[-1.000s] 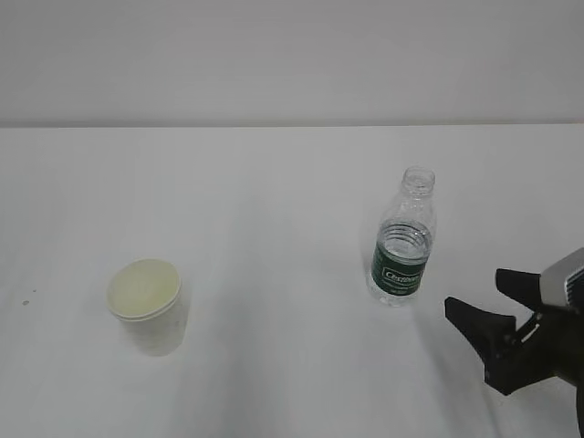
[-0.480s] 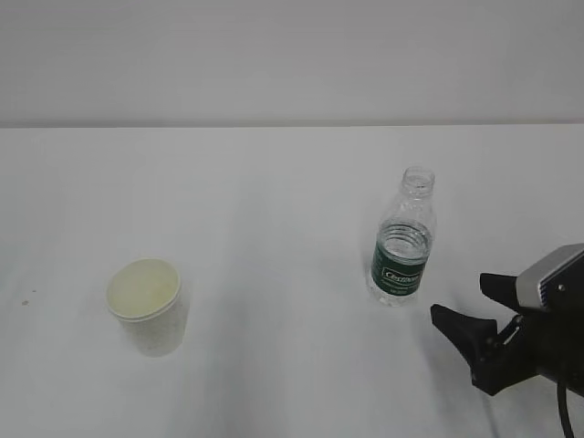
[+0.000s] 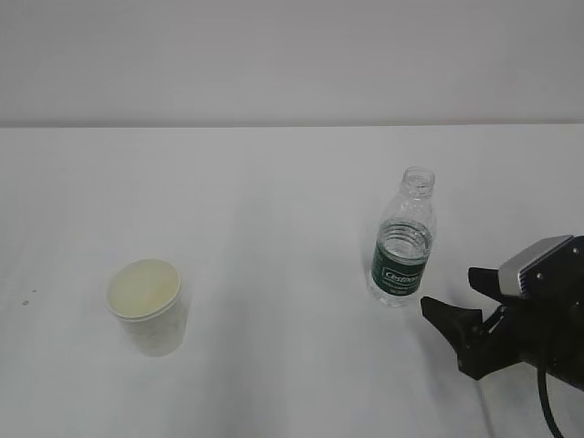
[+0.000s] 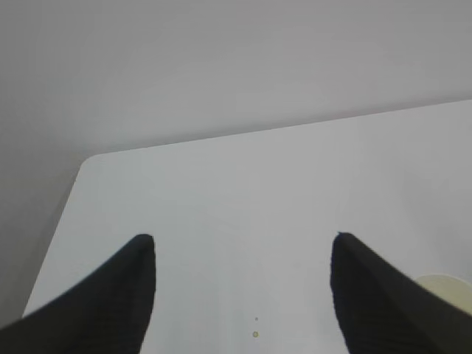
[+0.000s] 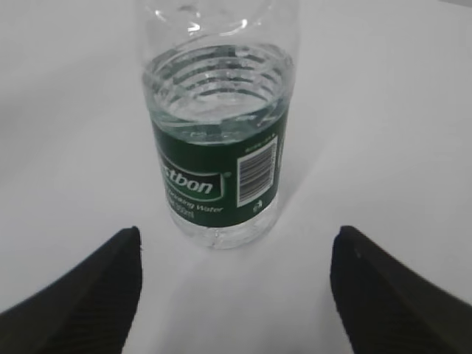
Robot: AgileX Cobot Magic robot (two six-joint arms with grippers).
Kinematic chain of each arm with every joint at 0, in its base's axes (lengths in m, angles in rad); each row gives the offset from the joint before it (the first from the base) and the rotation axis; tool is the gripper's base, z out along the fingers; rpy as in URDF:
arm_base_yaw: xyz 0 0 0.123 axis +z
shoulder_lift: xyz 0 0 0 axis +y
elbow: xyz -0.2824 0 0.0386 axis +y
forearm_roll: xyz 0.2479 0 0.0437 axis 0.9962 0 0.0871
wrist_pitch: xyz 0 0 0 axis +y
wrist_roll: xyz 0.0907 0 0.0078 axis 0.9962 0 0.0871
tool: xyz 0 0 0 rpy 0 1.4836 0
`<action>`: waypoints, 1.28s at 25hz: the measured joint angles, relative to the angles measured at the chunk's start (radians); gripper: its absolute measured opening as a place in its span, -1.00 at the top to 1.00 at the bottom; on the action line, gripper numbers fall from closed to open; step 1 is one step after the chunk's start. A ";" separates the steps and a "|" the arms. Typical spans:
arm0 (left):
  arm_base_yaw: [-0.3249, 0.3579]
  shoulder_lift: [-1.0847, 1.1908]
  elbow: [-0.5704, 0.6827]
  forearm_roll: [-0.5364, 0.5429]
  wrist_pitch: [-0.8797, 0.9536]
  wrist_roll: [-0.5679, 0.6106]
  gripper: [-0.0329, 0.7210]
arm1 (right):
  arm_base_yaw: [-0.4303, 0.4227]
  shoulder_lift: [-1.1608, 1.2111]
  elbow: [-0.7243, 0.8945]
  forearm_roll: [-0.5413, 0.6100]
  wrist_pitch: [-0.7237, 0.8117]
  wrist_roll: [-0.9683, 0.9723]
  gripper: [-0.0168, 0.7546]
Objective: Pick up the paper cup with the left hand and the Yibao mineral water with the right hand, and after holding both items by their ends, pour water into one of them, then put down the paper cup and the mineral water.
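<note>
On table: bottle part-full, uncapped; paper cup upright; both claws wide, empty.

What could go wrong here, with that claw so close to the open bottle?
The bottle has no cap and still holds water, so a bump from the open right gripper closing in on it could tip it and spill onto the table. It also looks light and narrow, so an off-centre squeeze might push it aside rather than catch it. The paper cup sits far off, barely inside the left wrist view, so the left gripper has a long reach ahead.
</note>
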 joint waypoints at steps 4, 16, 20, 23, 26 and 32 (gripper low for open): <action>0.000 0.002 0.000 0.000 -0.004 0.000 -0.49 | 0.000 0.018 -0.022 -0.012 0.000 0.000 -0.62; 0.000 0.002 0.000 0.000 -0.008 0.000 -0.49 | 0.000 0.074 -0.091 -0.051 0.000 0.031 -0.62; 0.000 0.002 0.000 0.000 -0.008 0.000 -0.49 | 0.000 0.074 -0.116 -0.060 0.000 0.035 -0.62; 0.000 0.002 0.000 0.000 -0.008 0.000 -0.49 | 0.000 0.074 -0.128 -0.065 0.000 0.037 -0.62; 0.000 0.002 0.000 0.000 -0.008 0.000 -0.49 | 0.000 0.074 -0.139 -0.080 0.000 0.046 -0.62; 0.000 0.002 0.000 0.000 -0.008 0.002 -0.49 | 0.000 0.096 -0.162 -0.094 0.000 0.071 -0.62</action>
